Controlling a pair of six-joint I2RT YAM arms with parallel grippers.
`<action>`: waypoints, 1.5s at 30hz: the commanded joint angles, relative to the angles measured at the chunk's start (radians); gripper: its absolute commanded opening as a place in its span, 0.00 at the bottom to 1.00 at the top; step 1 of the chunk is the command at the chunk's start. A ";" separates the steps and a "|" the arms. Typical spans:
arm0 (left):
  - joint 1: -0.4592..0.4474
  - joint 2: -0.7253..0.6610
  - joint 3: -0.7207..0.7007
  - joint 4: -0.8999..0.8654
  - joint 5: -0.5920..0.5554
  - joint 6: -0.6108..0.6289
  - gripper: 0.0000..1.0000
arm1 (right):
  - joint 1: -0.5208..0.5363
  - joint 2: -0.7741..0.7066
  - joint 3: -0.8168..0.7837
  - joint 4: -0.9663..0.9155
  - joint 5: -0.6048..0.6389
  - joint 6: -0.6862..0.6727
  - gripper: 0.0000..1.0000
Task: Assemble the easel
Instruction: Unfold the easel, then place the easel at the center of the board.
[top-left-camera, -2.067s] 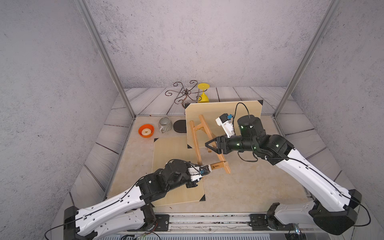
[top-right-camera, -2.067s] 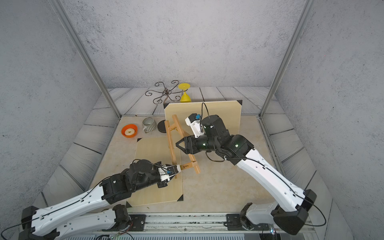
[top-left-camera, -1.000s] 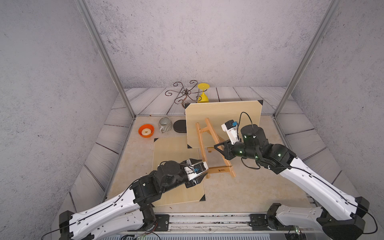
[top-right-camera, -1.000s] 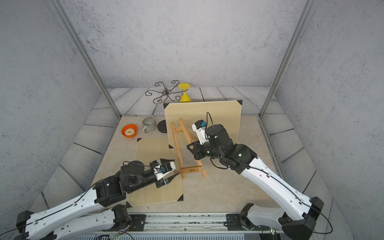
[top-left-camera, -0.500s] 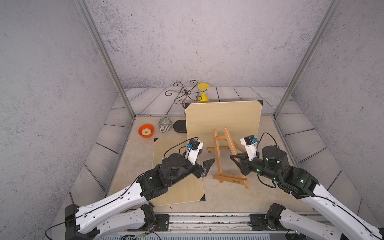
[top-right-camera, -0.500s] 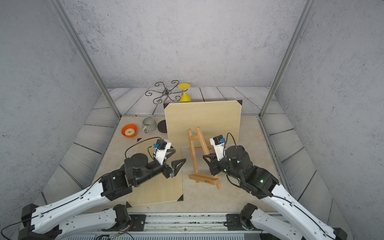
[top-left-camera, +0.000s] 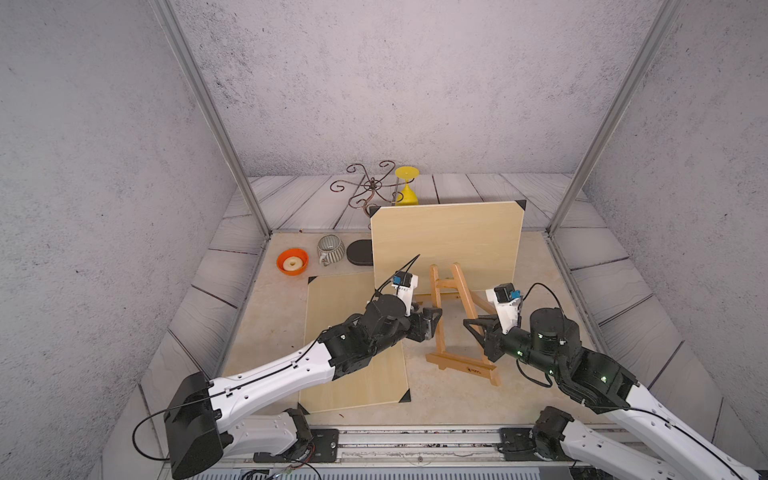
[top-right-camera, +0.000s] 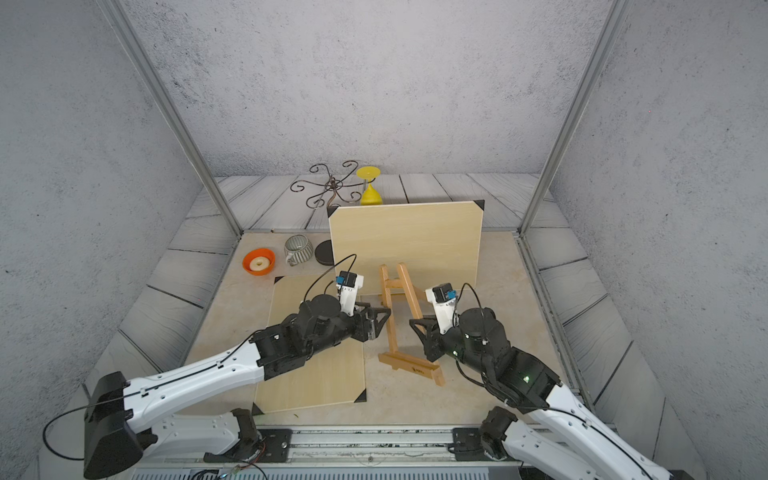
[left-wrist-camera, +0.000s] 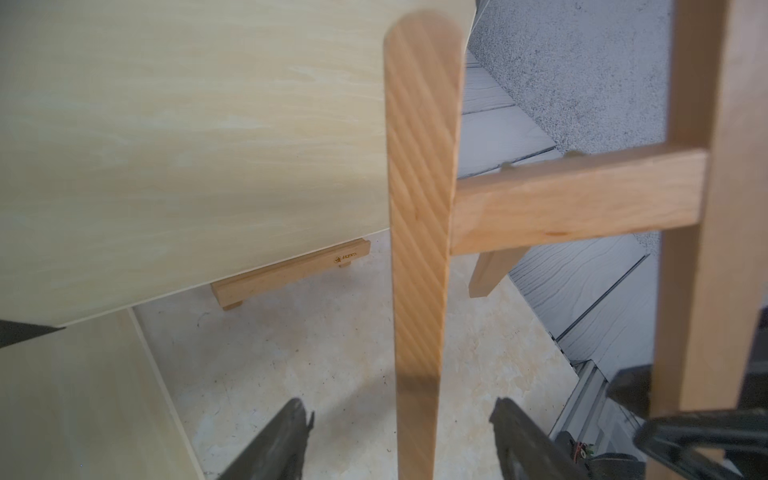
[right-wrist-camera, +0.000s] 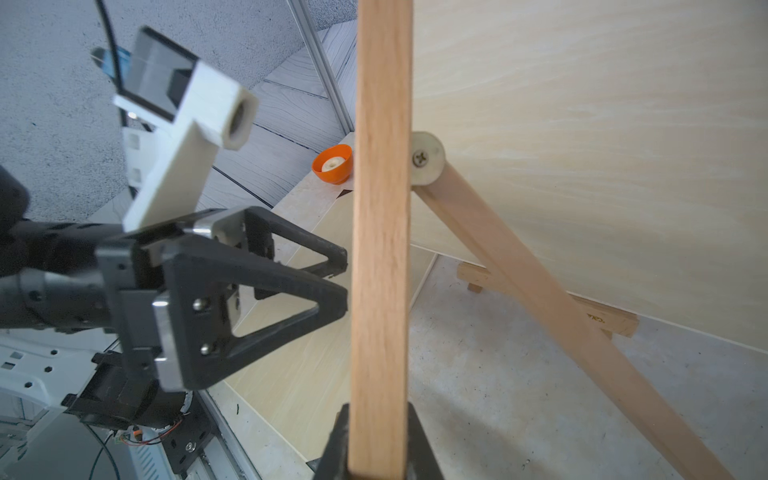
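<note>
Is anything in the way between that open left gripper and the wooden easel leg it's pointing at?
Nothing visible does. The left gripper is open, and the easel leg stands bare between its fingers.

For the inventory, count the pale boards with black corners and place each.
2. The flat board lies on the table beside the easel; the upright board stands behind the easel. More may be hidden behind it.

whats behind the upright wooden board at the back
Above the upright board's top edge show a yellow goblet and a curly wire stand. The stand's foot and anything lower behind the board are covered.
</note>
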 joint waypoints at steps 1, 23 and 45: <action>0.018 0.038 0.028 0.076 0.034 -0.035 0.67 | -0.004 -0.035 0.001 0.096 -0.017 -0.002 0.00; 0.037 0.166 0.009 0.249 0.051 0.095 0.07 | -0.004 -0.050 -0.086 0.141 -0.001 -0.003 0.00; 0.034 0.195 0.081 0.099 -0.265 0.269 0.00 | -0.005 -0.106 0.024 -0.253 0.380 0.132 0.86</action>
